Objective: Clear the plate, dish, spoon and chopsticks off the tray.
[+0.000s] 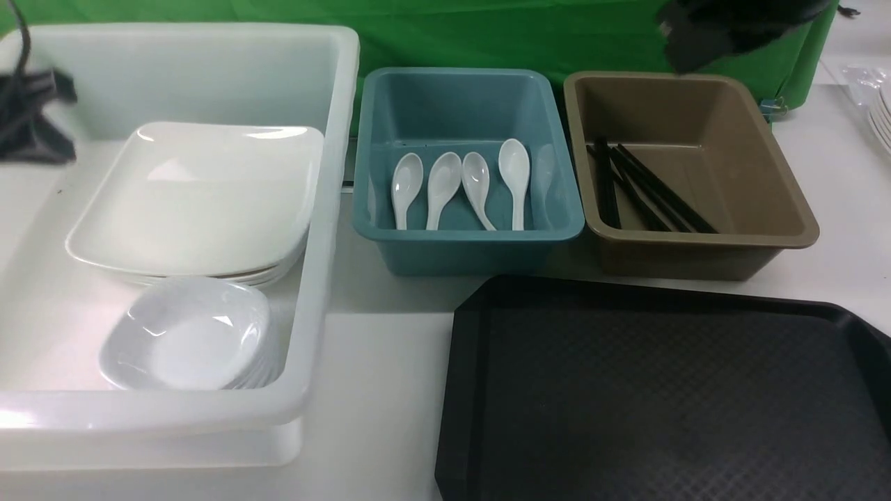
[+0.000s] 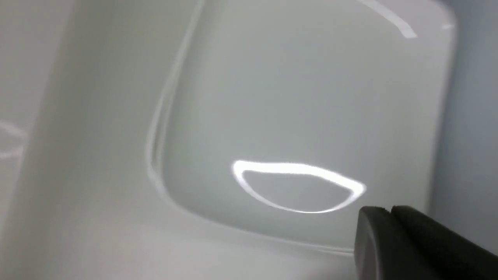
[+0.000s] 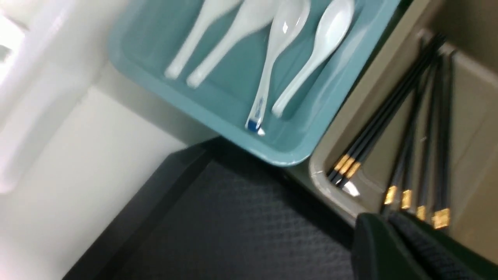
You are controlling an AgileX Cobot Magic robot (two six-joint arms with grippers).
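The black tray [image 1: 661, 396] lies bare at the front right and also shows in the right wrist view [image 3: 233, 217]. The square white plate [image 1: 195, 198] tops a stack in the white bin, with small deep dishes [image 1: 188, 334] stacked in front of it. Several white spoons [image 1: 445, 184] lie in the blue bin and several black chopsticks [image 1: 647, 188] in the brown bin. My left gripper [image 1: 49, 118] hovers blurred over the white bin, shut and empty above the plate [image 2: 291, 116]. My right gripper [image 1: 703, 42] is raised above the brown bin, shut and empty [image 3: 385, 216].
The white bin [image 1: 327, 209] fills the left side. The blue bin [image 1: 473, 240] and the brown bin [image 1: 696, 254] stand side by side behind the tray. A stack of white plates [image 1: 882, 111] sits at the far right edge. A green backdrop hangs behind.
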